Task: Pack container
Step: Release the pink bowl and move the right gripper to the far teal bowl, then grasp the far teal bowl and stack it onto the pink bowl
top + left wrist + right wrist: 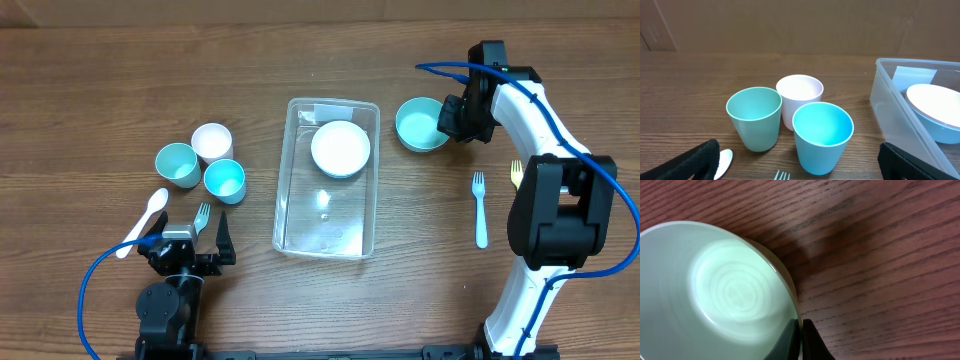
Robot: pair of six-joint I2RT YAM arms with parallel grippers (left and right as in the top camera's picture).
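Observation:
The clear rectangular container [327, 180] lies mid-table with a white bowl [340, 148] in its far end; both also show in the left wrist view, the container [890, 105] and the bowl [935, 112] at right. A teal bowl [418, 124] sits right of the container. My right gripper [447, 118] is shut on this bowl's right rim [790, 305], one finger inside and one outside [801, 335]. My left gripper [190, 245] is open and empty near the front left, in front of three cups [800, 120].
Two teal cups [177, 163] [225, 180] and a white cup [212, 141] stand left of the container. A white spoon [145, 220] and a teal fork [202, 216] lie near my left gripper. A blue fork [480, 208] and a yellow fork [516, 172] lie at right.

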